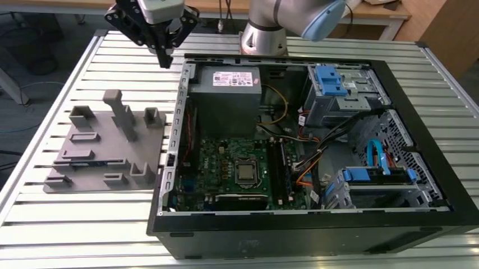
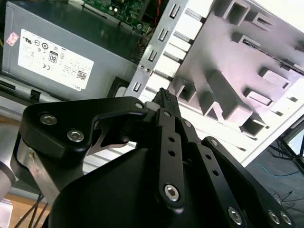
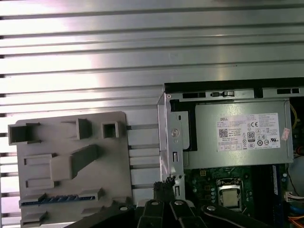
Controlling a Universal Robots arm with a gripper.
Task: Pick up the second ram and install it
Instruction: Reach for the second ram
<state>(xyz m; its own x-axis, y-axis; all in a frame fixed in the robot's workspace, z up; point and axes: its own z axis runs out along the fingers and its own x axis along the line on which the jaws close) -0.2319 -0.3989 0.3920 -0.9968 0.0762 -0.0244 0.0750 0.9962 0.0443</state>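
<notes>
The robot's hand (image 1: 164,59) hangs with its fingers pressed together, gripping nothing, above the slatted metal surface (image 1: 78,70) beside the far corner of the open computer case (image 1: 299,242). Well apart from it, the second ram (image 1: 88,163) sits on edge in a slot of the grey fixture (image 1: 90,182).

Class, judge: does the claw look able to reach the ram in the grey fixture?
Probably yes. The ram lies uncovered in a fixture slot, outside the case; the empty claw hangs above the table nearby, with nothing over the ram.
</notes>
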